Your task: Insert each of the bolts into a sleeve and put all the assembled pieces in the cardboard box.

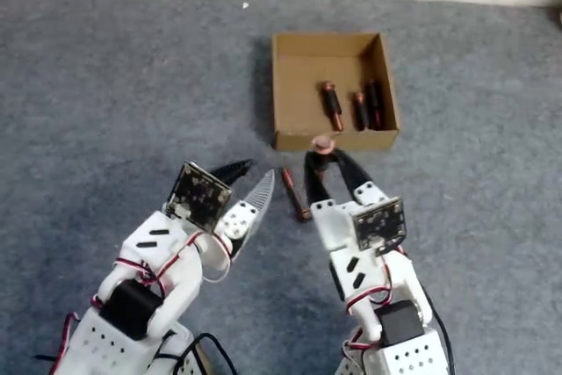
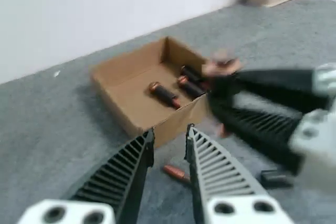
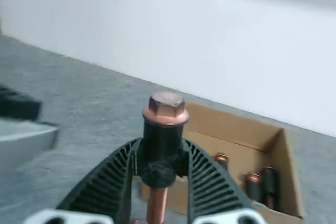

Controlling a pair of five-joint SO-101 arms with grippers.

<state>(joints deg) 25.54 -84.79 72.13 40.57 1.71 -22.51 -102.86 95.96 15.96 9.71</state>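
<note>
The table [image 1: 105, 85] is covered in grey, carpet-like fabric. A cardboard box [image 1: 369, 140] sits on it at upper centre of the high view, open side up. Just below the box's front left corner lies a loose copper-coloured bolt [image 1: 295, 194]. A tiny white speck [image 1: 245, 6] lies above the box.

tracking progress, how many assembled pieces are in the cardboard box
3 lie in the cardboard box: one piece mid-floor, a second piece and third piece side by side at one wall; none seems hidden.

White arms [image 1: 151, 250], black servos [image 1: 132, 306], red cables [image 1: 138, 267], ribbed gripper fingers [image 1: 352, 172].
</note>
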